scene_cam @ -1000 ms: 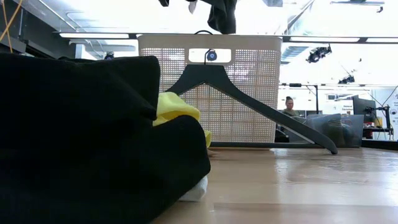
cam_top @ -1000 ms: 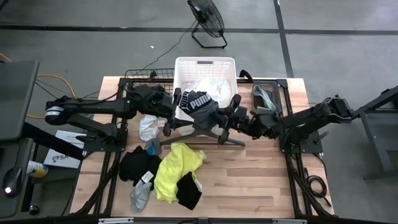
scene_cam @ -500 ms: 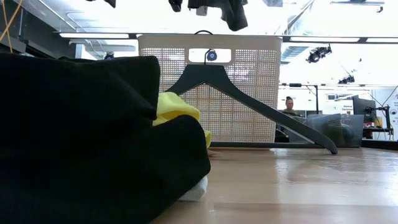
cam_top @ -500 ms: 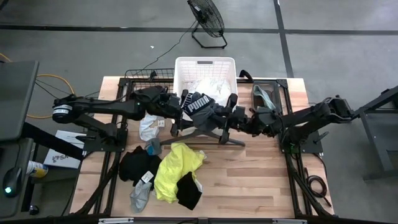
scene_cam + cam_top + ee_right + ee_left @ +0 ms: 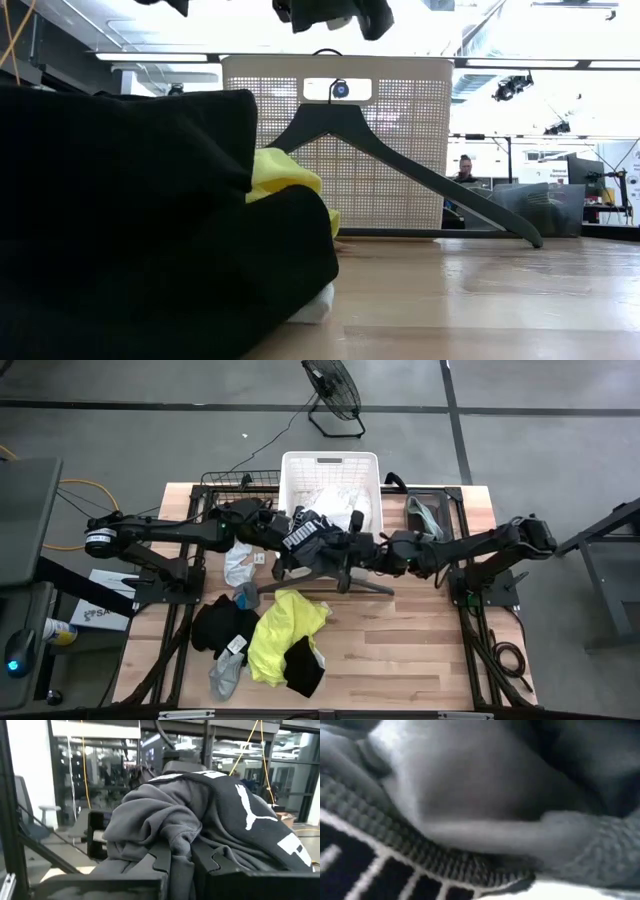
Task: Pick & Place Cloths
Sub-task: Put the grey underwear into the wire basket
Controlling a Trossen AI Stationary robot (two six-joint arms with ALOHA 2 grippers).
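Note:
A dark grey garment with a black band and white lettering (image 5: 318, 540) hangs in the air between my two grippers, just in front of the white basket (image 5: 330, 460). My right gripper (image 5: 352, 547) is shut on it. My left gripper (image 5: 288, 528) is at the garment's band end, and the cloth fills the left wrist view (image 5: 470, 795). Below it, the dark hanger (image 5: 345, 575) stands on the table, its hook against the basket (image 5: 335, 85). A white lacy cloth (image 5: 335, 500) lies in the basket. Neon yellow (image 5: 285, 630), black (image 5: 222, 628), white (image 5: 238, 565) and grey (image 5: 225, 678) cloths lie on the table. My right gripper pinches a bunched grey fold of the garment (image 5: 181, 842) between its two fingers (image 5: 160, 860), coming level from the table's right. There are several layers in the hold. The garment is lifted clear of the table and hanger and heaps up ahead of the fingers.
A clear bin (image 5: 430, 515) sits at the table's far right. A black cloth (image 5: 130, 220) fills the near left of the low view. A floor fan (image 5: 333, 390) stands beyond the far edge. A person (image 5: 465, 170) shows in the room behind.
My right gripper has moved toward the table's left, toward the left gripper, carrying its end of the garment. The garment has bunched up between the two grippers, and its lettered band now sits by the left gripper. The left gripper shifted a little toward the right and is still moving slowly.

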